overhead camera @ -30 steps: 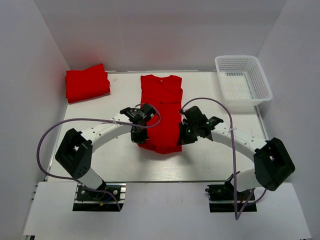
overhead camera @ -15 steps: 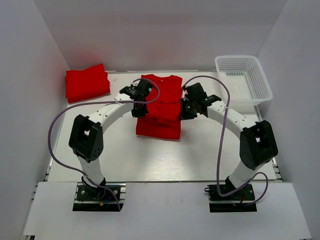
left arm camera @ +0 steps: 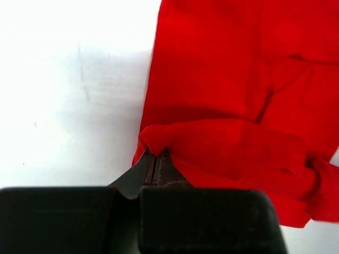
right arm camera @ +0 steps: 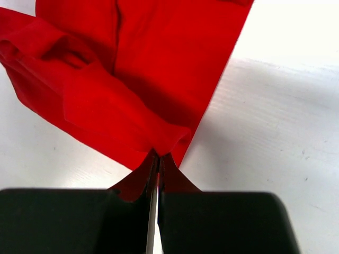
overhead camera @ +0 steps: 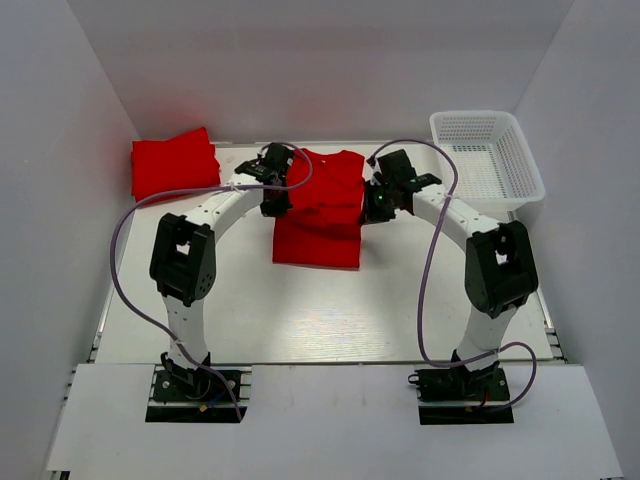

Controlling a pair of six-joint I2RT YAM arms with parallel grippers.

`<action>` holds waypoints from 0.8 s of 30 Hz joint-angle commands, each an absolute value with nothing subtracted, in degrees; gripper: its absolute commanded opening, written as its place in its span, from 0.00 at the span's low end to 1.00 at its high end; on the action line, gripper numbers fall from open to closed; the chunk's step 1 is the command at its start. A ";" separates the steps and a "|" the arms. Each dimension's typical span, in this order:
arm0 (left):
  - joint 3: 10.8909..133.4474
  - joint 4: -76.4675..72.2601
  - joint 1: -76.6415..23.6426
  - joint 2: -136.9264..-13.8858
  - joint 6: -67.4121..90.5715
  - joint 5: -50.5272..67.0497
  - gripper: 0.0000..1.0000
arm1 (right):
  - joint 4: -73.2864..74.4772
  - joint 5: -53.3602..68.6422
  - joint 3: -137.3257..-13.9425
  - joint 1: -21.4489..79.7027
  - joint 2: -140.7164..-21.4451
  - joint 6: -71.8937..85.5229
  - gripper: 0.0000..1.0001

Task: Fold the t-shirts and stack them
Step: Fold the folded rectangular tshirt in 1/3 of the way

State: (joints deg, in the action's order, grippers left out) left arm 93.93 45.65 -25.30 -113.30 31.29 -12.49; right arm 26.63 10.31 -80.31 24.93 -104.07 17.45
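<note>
Top external: red shirt (overhead camera: 318,225) lies mid-table (overhead camera: 300,310), collar at the far end, near part doubled up over its body. A 2nd shirt (overhead camera: 174,166), folded, sits at the far left corner; basket (overhead camera: 487,160) at far right. Left wrist: left gripper (left arm camera: 157,159) clenched on a pinch of the raised fold at the shirt's left edge. Right wrist: right gripper (right arm camera: 158,159) likewise clenched on the fold at the right edge, fabric bunched at its tips.
</note>
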 commanded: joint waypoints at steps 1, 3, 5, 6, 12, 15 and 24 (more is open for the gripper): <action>96.24 39.82 -24.96 -112.50 27.96 -11.16 0.00 | 25.05 12.04 -83.23 23.73 -105.64 16.44 0.00; 96.24 38.06 -24.96 -113.02 26.11 -11.16 0.00 | 25.14 12.91 -84.72 23.29 -106.87 16.17 0.00; 95.71 35.52 -24.96 -113.55 24.62 -10.55 0.00 | 25.05 13.62 -86.04 22.77 -108.45 16.35 0.00; 95.71 34.90 -24.96 -114.34 23.91 -10.02 0.00 | 24.87 13.80 -86.39 22.76 -108.81 16.35 0.00; 103.62 38.32 -23.91 -120.31 25.04 -10.28 0.00 | 23.73 12.57 -88.59 21.71 -112.23 17.49 0.00; 105.20 39.73 -23.38 -121.99 25.58 -10.81 0.00 | 23.47 12.30 -89.55 21.10 -114.69 18.63 0.00; 106.52 40.26 -21.62 -125.50 26.89 -9.68 0.00 | 21.01 12.66 -90.70 20.30 -117.33 19.95 0.00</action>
